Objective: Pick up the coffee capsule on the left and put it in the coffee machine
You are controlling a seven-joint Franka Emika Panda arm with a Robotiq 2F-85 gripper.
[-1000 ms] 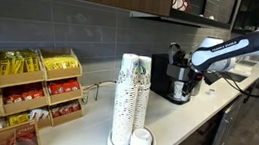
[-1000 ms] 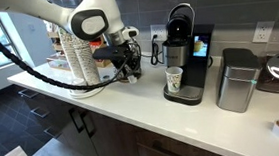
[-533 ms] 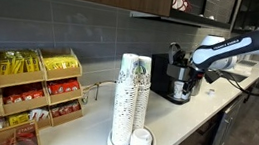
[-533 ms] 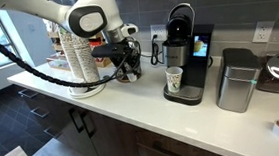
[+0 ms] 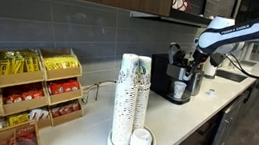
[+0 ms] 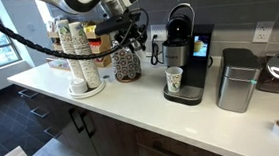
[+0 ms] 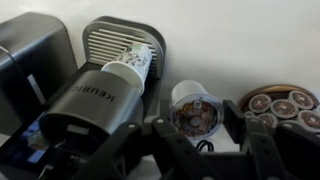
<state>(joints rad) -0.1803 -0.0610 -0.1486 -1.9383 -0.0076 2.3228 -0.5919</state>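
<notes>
A: Where is the capsule (image 7: 192, 108) sitting?

B: Between the fingers (image 7: 160, 133) of the hand (image 7: 196, 128), which is clenching it from both sides. It is hanging in the air, clear of the desk (image 7: 250, 40).

A: Which way is it pointing?

B: In the wrist view its round dark lid is facing the camera. So its axis is running along the line of sight, about upright, lid up.

A: And the machine (image 6: 183, 52)?

B: In an exterior view it is standing on the desk (image 6: 132, 107), right of the hand (image 6: 136, 33). Its front bay is facing the near side, with a cup (image 6: 174, 80) standing in it. In the wrist view the machine (image 7: 90, 100) is showing from above, left of the capsule, with the cup (image 7: 130, 65) peeking out beyond its head.

A: What is lying under the hand?

B: A round rack (image 6: 126, 64) of capsules, just left of the machine. The wrist view is showing the rack (image 7: 280, 105) at its right edge.

A: Anything else?

B: In an exterior view the hand (image 5: 199, 66) is hovering beside the machine (image 5: 177, 79), far behind a cup stack (image 5: 131, 98). The capsule is too small to make out there.
</notes>
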